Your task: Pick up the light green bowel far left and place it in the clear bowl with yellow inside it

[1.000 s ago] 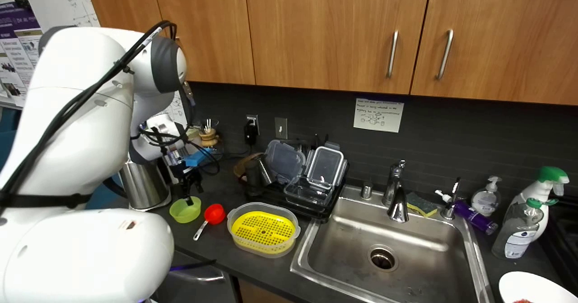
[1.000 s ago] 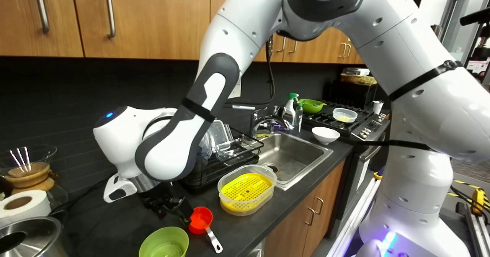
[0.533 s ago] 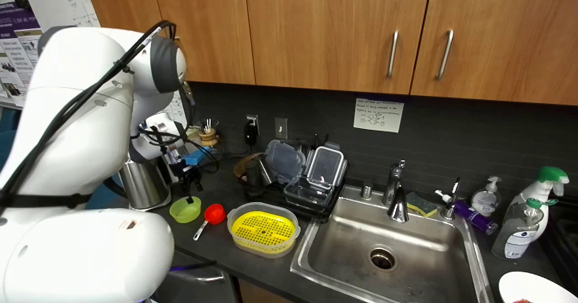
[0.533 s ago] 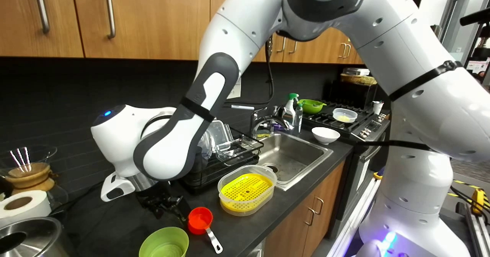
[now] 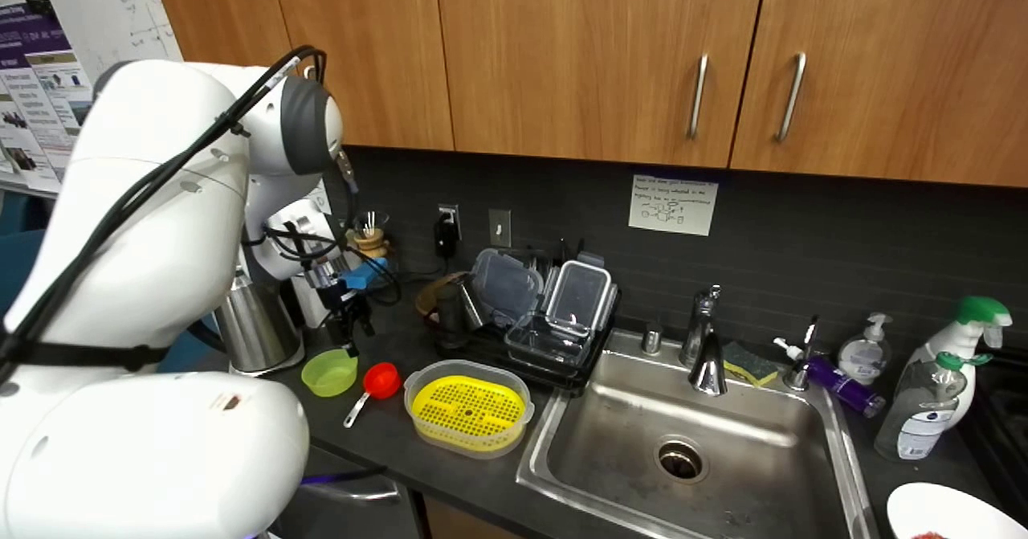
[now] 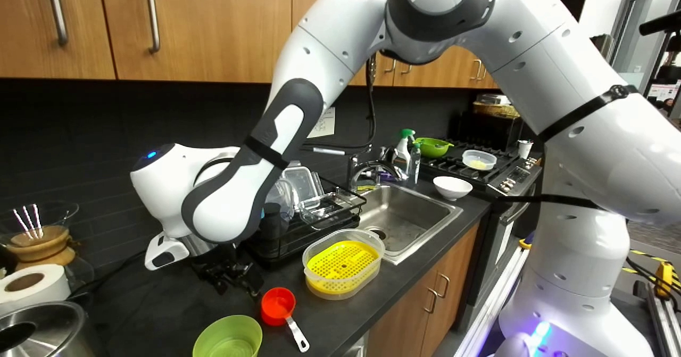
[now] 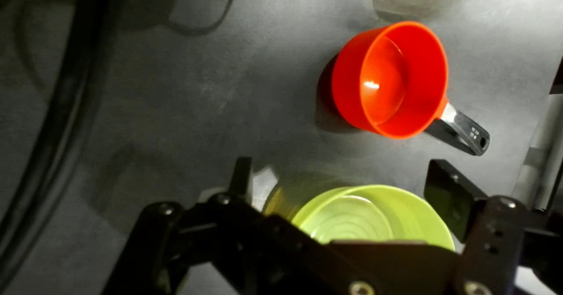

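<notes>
Slightly shifted, the angular claw (image 7: pixel 343 176) gapes near the round green bowl (image 5: pixel 329 374).

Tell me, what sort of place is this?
It looks like a kitchen, though I can't tell whether in a home or a workplace: there's a sink, a stove and a loaded dish rack.

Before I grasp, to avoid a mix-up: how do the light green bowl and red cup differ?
The red cup has a handle; the light green bowl shows none. The bowl looks wider than the cup. The bowl is yellowish green, the cup orange-red. Both rest on the dark counter, open side up.
</notes>
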`<state>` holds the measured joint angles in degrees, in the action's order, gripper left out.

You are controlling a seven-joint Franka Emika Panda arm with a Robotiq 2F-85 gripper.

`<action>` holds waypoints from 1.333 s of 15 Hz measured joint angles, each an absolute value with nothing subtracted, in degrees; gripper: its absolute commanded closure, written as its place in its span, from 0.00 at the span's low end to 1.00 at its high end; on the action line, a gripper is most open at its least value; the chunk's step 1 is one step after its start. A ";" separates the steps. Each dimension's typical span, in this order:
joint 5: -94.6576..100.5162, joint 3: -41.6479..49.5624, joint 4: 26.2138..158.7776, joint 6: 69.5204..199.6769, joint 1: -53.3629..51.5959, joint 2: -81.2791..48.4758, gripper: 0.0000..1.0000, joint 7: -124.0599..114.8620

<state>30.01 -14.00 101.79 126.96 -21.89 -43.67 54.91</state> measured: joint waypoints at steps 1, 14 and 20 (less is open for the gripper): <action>30.01 -13.87 100.85 126.21 -21.89 -44.51 0.00 54.95; 30.01 -13.92 98.84 124.54 -21.95 -46.90 0.00 55.29; 30.01 -14.77 96.62 125.01 -23.37 -48.57 0.00 59.32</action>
